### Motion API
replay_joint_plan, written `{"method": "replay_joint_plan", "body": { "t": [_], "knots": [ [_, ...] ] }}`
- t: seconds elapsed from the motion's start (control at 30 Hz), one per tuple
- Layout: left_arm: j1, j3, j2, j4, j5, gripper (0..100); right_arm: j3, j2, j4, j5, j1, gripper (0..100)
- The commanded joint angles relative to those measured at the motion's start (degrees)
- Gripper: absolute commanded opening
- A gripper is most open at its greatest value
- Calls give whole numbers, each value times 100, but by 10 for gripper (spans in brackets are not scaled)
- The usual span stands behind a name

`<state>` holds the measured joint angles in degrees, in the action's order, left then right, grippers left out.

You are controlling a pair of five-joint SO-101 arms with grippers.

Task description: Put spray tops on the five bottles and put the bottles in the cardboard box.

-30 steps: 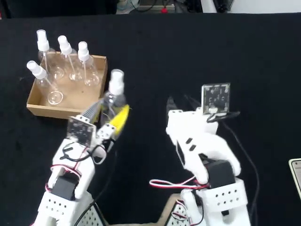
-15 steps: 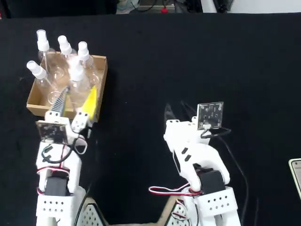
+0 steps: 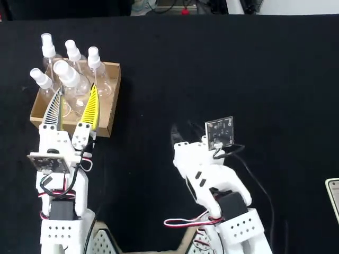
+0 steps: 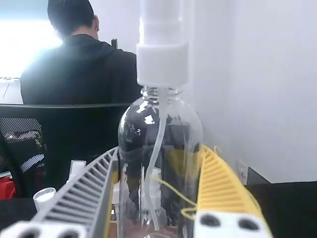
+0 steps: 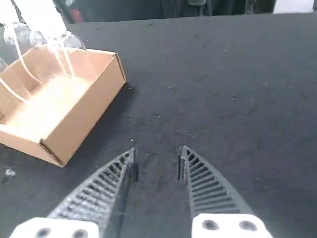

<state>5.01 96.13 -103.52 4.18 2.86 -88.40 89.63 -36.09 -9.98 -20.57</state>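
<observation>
The left arm (image 3: 58, 159) stood extended forward from its base at the near edge of the table (image 3: 238, 63), with its wrist raised and its fingers pointing toward the cardboard box (image 3: 112, 106). The left gripper (image 3: 77, 90) was clamped on a clear bottle (image 4: 161, 144), the grey finger on one side of the body and the yellow finger on the other, both pressed against it. The bottle was upright and carried a white spray top (image 4: 162, 54), with the dip tube running down inside. In the high view the held bottle lay over the open interior of the box, toward its near half; whether its base rested on the box floor could not be established. Four other bottles (image 3: 71, 53), each fitted with a spray top, stood upright inside the box, three along the far side and one at the near-left part. The right arm (image 3: 212, 174) was folded low over the middle of the table, well apart from the box. The right gripper (image 5: 157, 157) pointed down and forward at the bare black surface, its two dark fingers spread apart with nothing between them.
</observation>
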Motion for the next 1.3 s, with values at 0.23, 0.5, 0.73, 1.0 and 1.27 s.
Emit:
{"method": "replay_joint_plan", "body": {
  "t": [0.23, 0.5, 0.73, 1.0, 1.27],
  "knots": [
    [40, 101, -97, 413, 9, 131, 22, 101, 176, 44, -70, 127],
    [31, -558, 466, 378, -44, 131, 13, 101, 176, 44, -70, 127],
    [75, -1771, 2980, 431, -18, 131, 13, 101, 176, 44, -62, 127],
    [57, -875, 4510, 2998, -44, 127, 13, 101, 176, 44, -62, 127],
    [84, -963, 5925, 3727, -299, 127, 22, 101, 176, 44, -62, 127]
  ]
}}
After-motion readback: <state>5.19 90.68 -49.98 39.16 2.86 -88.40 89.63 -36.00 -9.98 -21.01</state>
